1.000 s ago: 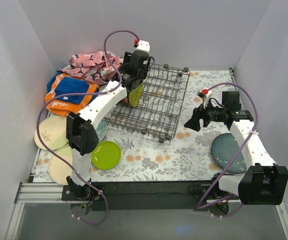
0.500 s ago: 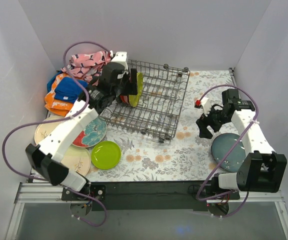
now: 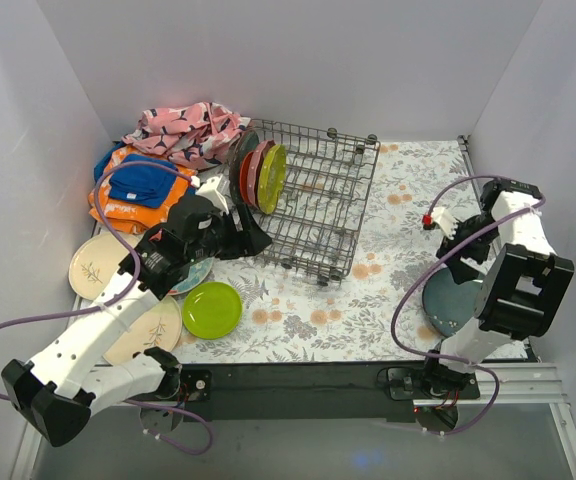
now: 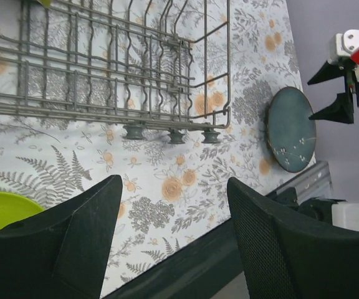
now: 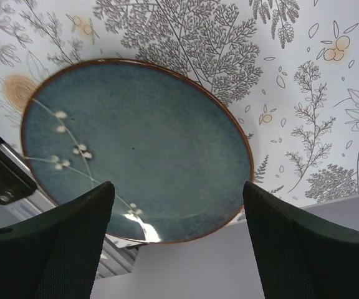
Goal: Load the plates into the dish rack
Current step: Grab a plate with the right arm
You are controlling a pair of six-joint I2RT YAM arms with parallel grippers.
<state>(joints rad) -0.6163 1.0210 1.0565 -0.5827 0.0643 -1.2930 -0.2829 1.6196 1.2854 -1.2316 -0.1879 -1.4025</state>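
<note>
A few plates point(image 3: 261, 175) stand on edge between the tines at the far-left end of the dish rack point(image 3: 318, 205), which sits toward the far edge of the counter point(image 3: 308, 312). Stood upright, they pack tight and leave the other rows free. The left gripper point(image 4: 172, 184) hangs off the rack's near-left corner, fingers spread wide with nothing between them. The lime green plate point(image 3: 212, 309) lies flat close by, toward the near edge, and is probably its next pick. By the right edge, the right gripper point(image 5: 178, 187) hovers released above the blue-grey plate point(image 5: 123, 137), not touching it. Lying flat, that one looks to need a rim grab. Cloths point(image 3: 138, 185) are heaped in the far-left corner.
</note>
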